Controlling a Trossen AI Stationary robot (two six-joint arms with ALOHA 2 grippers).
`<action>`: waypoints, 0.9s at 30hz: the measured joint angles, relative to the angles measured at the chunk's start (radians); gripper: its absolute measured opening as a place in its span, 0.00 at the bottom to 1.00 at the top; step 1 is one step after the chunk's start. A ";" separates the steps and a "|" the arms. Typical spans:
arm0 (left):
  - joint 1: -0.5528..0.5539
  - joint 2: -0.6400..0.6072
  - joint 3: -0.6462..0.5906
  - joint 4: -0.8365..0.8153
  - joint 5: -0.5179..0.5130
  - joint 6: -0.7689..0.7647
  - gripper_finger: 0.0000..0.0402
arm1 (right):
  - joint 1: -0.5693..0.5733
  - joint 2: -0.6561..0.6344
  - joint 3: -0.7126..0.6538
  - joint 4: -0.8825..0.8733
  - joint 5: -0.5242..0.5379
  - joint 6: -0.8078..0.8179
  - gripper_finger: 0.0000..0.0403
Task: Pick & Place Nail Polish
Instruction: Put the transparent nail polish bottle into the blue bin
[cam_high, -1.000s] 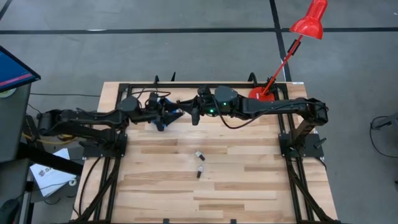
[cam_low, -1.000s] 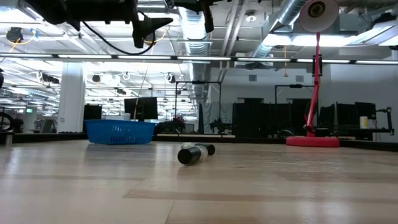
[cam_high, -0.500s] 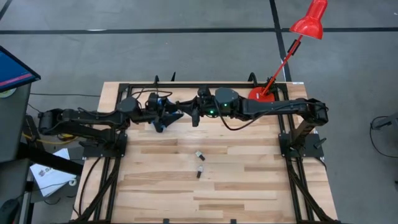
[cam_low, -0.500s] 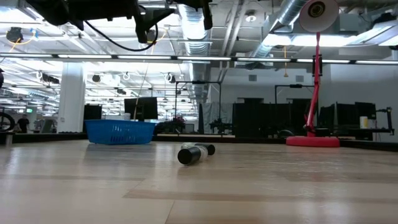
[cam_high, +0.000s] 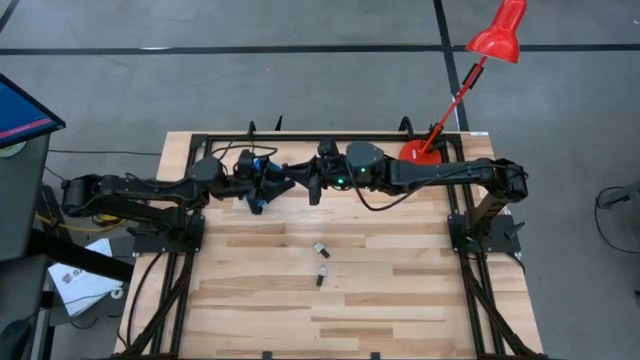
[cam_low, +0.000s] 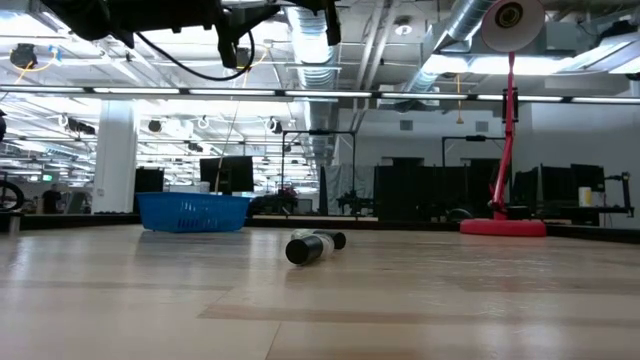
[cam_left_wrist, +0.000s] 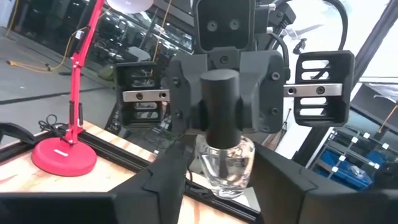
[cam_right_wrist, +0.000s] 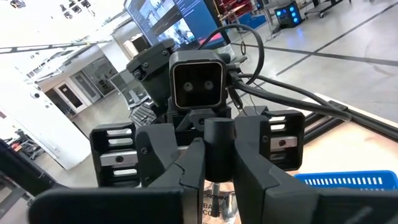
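A nail polish bottle with a clear glass body (cam_left_wrist: 227, 165) and a dark cap (cam_left_wrist: 221, 106) is held in the air between my two grippers, which meet tip to tip over the table's far edge. My left gripper (cam_high: 288, 181) is still closing around the body. My right gripper (cam_high: 306, 183) is shut on the cap. Two more small bottles (cam_high: 321, 249) lie on their sides at the table's middle; the low view shows one (cam_low: 312, 246). The blue bin (cam_low: 193, 211) stands on the table below my left gripper. My left gripper has the bottle's clear glass body (cam_left_wrist: 211, 177) between its two fingers (cam_left_wrist: 168, 180), coming level from the table's left. The bottle is lifted clear, its cap toward the other gripper. My right gripper pinches the dark cap (cam_right_wrist: 217, 146) between its two fingers (cam_right_wrist: 189, 171), coming level from the table's right, in line with the bottle. The glass body (cam_right_wrist: 217, 202) shows past its fingertips.
A red desk lamp (cam_high: 420, 150) stands on its round base at the far right; its head reaches past the table's edge. Black frame rails run along the far edge and both sides. Bare wood lies around the loose bottles toward the near edge.
My left gripper has moved a little toward the table's right, closer to my right gripper, and slightly up, closing its fingers around the bottle. The loose bottles on the table have stayed where they were.
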 joint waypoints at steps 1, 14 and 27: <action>0.000 0.000 0.000 0.000 0.001 0.001 0.39 | 0.002 0.000 0.000 -0.001 0.000 0.000 0.11; 0.000 -0.001 0.000 -0.001 0.012 -0.009 0.25 | 0.002 -0.001 0.000 -0.001 0.000 -0.006 0.11; 0.013 -0.008 0.002 -0.062 -0.012 0.033 0.23 | -0.006 -0.066 0.000 -0.071 -0.001 -0.087 0.47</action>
